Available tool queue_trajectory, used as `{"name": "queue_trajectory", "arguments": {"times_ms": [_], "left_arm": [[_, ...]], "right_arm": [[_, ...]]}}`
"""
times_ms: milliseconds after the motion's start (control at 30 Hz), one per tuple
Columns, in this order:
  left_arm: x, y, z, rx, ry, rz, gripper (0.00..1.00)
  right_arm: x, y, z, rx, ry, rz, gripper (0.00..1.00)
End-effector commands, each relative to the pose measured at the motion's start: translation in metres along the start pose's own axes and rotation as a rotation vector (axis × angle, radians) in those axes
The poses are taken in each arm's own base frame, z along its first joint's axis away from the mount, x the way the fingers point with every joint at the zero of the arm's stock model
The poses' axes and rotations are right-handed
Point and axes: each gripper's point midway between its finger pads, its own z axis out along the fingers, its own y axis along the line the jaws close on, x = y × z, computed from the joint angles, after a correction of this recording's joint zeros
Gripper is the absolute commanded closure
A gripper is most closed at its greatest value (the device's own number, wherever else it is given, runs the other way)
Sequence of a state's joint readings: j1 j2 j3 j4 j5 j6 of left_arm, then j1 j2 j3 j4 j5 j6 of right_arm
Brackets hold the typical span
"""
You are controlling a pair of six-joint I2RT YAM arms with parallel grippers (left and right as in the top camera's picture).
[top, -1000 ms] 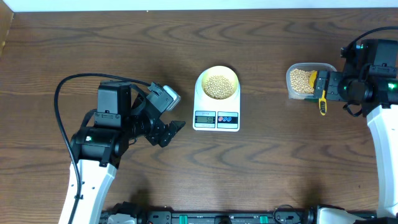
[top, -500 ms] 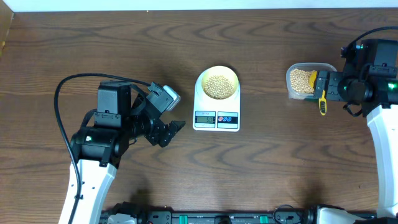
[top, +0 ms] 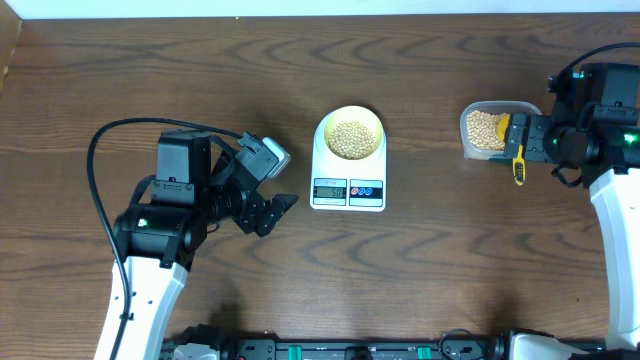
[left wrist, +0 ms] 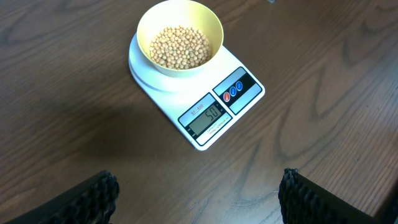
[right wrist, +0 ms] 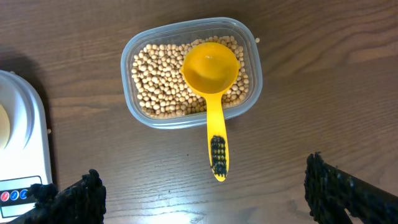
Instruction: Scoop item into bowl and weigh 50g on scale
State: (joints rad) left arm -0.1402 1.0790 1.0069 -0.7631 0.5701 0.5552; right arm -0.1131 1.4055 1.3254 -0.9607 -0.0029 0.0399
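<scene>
Beans lie heaped in the bowl, which sits on the far part of the scale at mid-worktop; more fill the tub to the right. The display seems to show the target weight, though its last digit is too small for us to be sure, so we judge this step to be the check. We hold both hands off: the left hand hangs spread and empty left of the scale, apart from it, and the right hand hangs spread and empty over the tub, where the scoop lies empty on the beans. We avoid nudging scale or worktop while reading. If it falls short, we add a few beans at a time, never a full scoop.
</scene>
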Motion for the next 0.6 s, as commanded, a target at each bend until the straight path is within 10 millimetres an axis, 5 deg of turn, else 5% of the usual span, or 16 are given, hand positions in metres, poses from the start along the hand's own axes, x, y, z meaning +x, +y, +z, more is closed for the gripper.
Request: {"name": "queue_trajectory", "arguments": {"times_ms": [0, 567], "left_arm": [[0.0022, 0.0004, 0.0004, 0.001, 0.005, 0.006, 0.16], [0.0022, 0.0004, 0.0004, 0.001, 0.005, 0.006, 0.16]], "right_arm": [[-0.001, 0.0005, -0.0027, 0.008, -0.008, -0.021, 0.01], [-0.001, 0.0005, -0.0027, 0.008, -0.008, -0.021, 0.01]]}}
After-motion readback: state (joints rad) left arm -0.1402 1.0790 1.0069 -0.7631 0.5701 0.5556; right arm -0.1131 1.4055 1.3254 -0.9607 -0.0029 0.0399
